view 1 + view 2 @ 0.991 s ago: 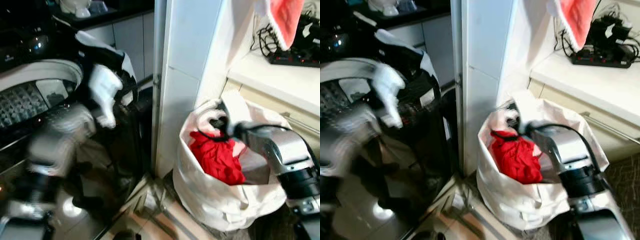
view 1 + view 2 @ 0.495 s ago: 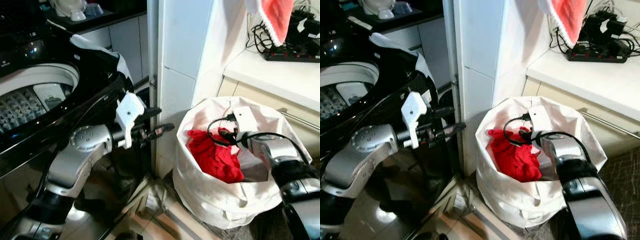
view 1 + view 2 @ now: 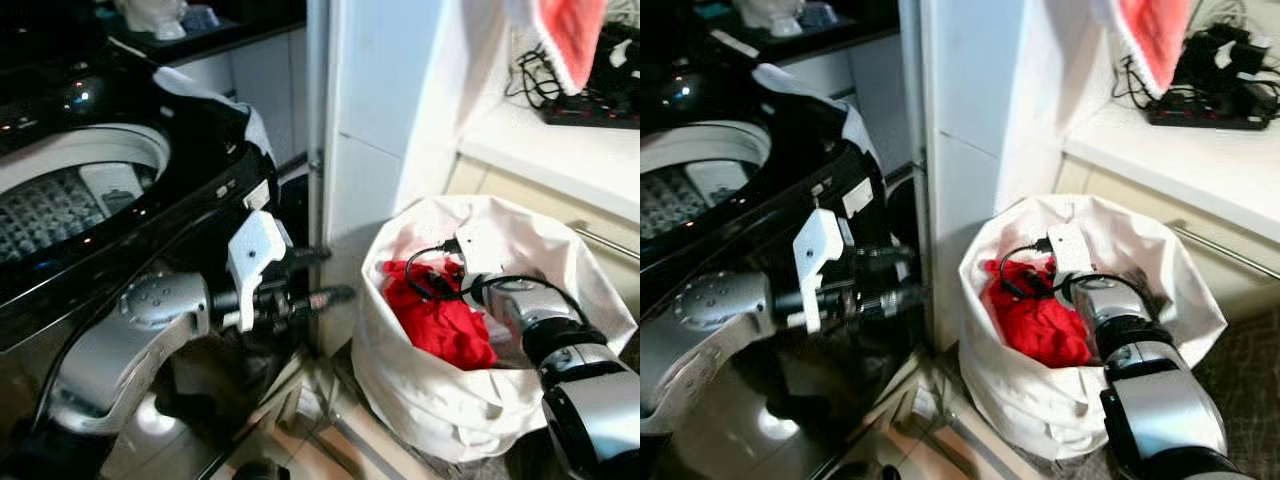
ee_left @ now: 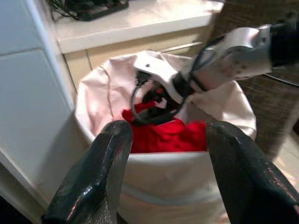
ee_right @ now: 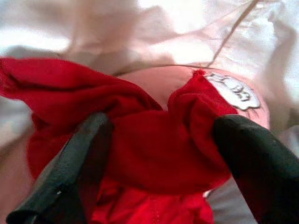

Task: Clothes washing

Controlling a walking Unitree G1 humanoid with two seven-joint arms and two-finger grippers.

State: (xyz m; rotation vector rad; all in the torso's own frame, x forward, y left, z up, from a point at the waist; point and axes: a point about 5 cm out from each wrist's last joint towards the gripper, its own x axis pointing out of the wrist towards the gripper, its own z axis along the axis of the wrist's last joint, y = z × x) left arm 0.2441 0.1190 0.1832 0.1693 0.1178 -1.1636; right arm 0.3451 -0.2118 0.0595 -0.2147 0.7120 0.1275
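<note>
Red garment (image 3: 440,318): bright red, soft, bunched into loose folds. A separate pale pink item with a white cartoon face print shows behind it in the right wrist view. It lies inside the white laundry bag (image 3: 420,395), heaped toward the side nearer the washing machine, top just below the rim.

Right gripper (image 5: 159,158): down inside the bag, fingers spread apart, one on each side of a raised fold of the red cloth. Fingers press into the fabric on both flanks but are not closed on it. A loop of black cable (image 3: 425,280) and a white wrist block sit over the garment.

Left gripper (image 3: 330,275): held in mid-air between the washing machine and the bag, fingers apart, nothing between them, pointing toward the bag. In the left wrist view the bag, the red cloth and the right arm show between its two fingers (image 4: 105,158).

Surface and room: glossy tiled floor (image 3: 160,425) at lower left, reflecting light. A white tiled pillar (image 3: 370,150) stands between machine and bag. To the right, a pale counter (image 3: 560,150) with a black power strip (image 3: 595,110) and tangled cables; a pink cloth (image 3: 570,35) hangs above it.

Containers: black top-loading washing machine (image 3: 130,230) at left, lid up, drum open; contents of the drum cannot be made out. The bag stands upright on the floor against the pillar, mouth open, holding the red garment and some white fabric under it.
</note>
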